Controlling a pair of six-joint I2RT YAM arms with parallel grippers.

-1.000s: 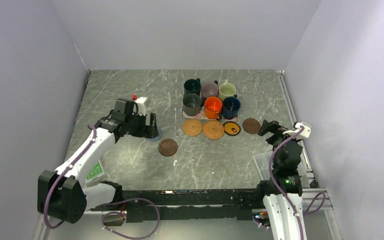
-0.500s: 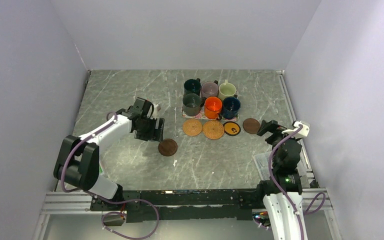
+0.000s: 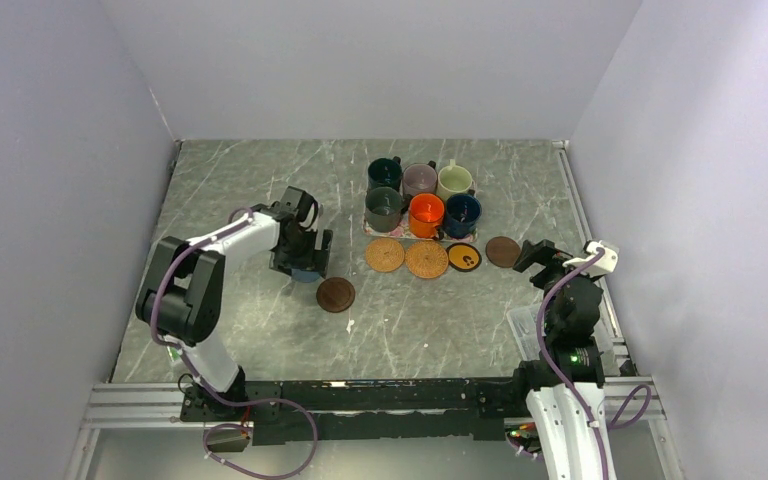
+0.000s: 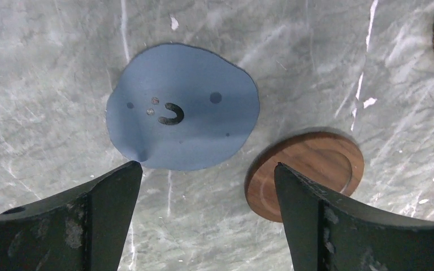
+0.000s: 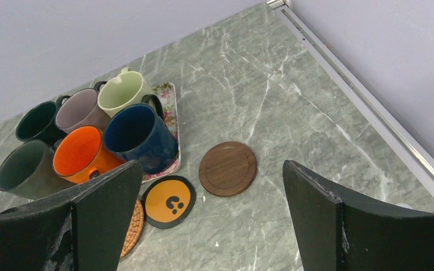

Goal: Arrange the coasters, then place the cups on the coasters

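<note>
Top external view, taken from the near edge outward. Nearest, left of centre on the table, a brown coaster lying flat. Just behind it and slightly left, close but apart, a grey-blue coaster, flat on the marble with a wavy edge. Directly over that one, the left gripper, pointing down, jaws spread wide with nothing between them; whether the fingertips touch the disc, cannot tell. Over at the right side, the right gripper, also wide open and empty, raised above the table just beside a second brown coaster. Level with that, running left from it in a row: a black coaster with yellow centre, then a right woven coaster and a left woven coaster side by side. Beyond the row, a floral mat carrying all six mugs, packed two deep. Near rank, left to right: dark grey mug, orange mug, navy mug. Far rank: dark green mug, mauve mug, cream mug.
</note>
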